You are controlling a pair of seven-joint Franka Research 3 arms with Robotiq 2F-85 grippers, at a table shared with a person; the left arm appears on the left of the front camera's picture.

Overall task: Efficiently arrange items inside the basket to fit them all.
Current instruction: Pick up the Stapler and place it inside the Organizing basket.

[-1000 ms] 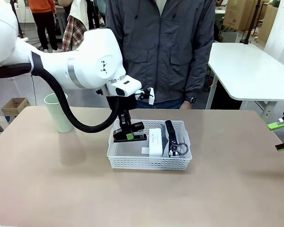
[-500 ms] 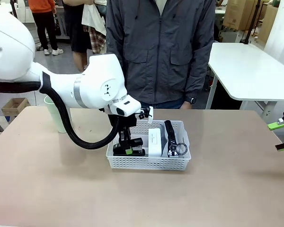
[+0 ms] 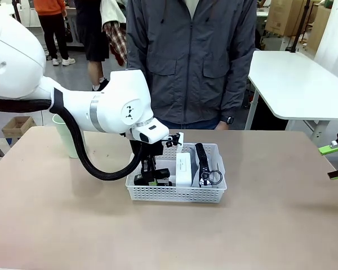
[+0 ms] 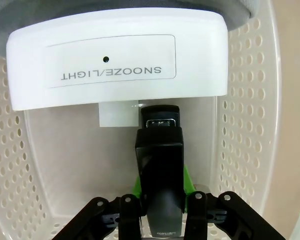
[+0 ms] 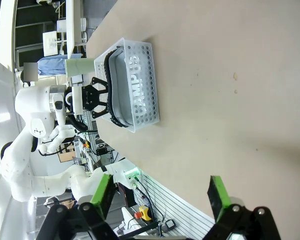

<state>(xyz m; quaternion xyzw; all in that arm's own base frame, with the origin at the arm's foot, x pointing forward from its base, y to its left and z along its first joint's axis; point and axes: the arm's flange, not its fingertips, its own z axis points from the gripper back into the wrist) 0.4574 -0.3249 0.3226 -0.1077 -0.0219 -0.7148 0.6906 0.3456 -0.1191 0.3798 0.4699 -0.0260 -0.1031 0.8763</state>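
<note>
The left arm reaches across from the left side with its wrist bent downward. The left hand points straight down, fingers clamped on the black stapler. The right hand sits low at the far right, jaws spread wide.

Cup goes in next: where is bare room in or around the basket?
In the basket, bare floor lies between the white box and the left end wall, either side of the stapler in the left hand. Box and grey pouch crowd the rest. The table in front and to the right is bare.
</note>
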